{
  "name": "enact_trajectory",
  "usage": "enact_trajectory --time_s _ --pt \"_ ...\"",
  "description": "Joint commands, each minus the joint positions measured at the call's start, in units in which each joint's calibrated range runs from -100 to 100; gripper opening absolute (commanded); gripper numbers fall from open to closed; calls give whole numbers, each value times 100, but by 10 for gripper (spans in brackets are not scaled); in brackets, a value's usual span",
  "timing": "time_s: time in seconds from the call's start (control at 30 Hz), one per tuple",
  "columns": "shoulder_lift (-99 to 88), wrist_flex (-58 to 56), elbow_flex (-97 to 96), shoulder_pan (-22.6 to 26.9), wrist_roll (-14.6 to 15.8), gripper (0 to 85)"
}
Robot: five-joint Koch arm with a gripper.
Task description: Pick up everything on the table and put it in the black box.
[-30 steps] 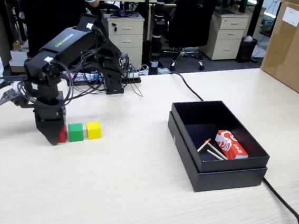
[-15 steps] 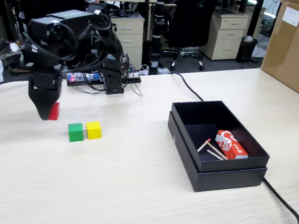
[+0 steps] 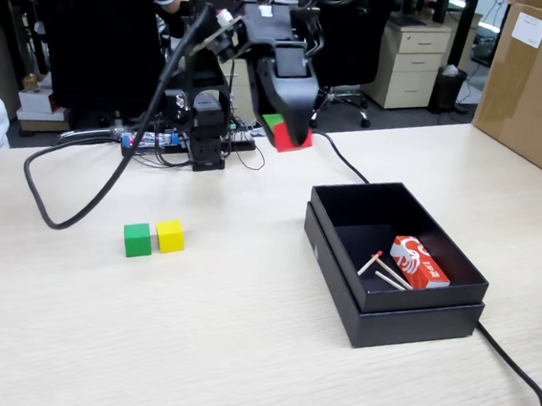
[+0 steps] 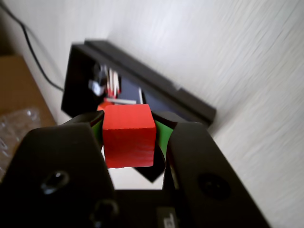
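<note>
Carry step: fingers [image 3: 294,138] clamped on red cube [image 4: 128,135], held high, short of black box [image 3: 329,250]. Next: swing over box, release. Green cube [image 3: 136,239], yellow cube [image 3: 169,235] waited on table [image 3: 190,349].

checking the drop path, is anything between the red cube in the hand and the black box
Nothing visible blocks it. The hand holds the red cube in the air, short of the black box, with only bare table between. Inside the box, a matchbox and matchsticks leave bare floor free.

An office is seen beyond: beige drawer cabinets [image 3: 412,61], a black swivel chair [image 3: 349,38], desks behind.
</note>
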Motion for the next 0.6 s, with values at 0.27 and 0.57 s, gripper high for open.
enact_trajectory --time_s 0.27,0.57 --pt "1658 58 829 728 625 11" --pt "2587 58 883 513 611 11"
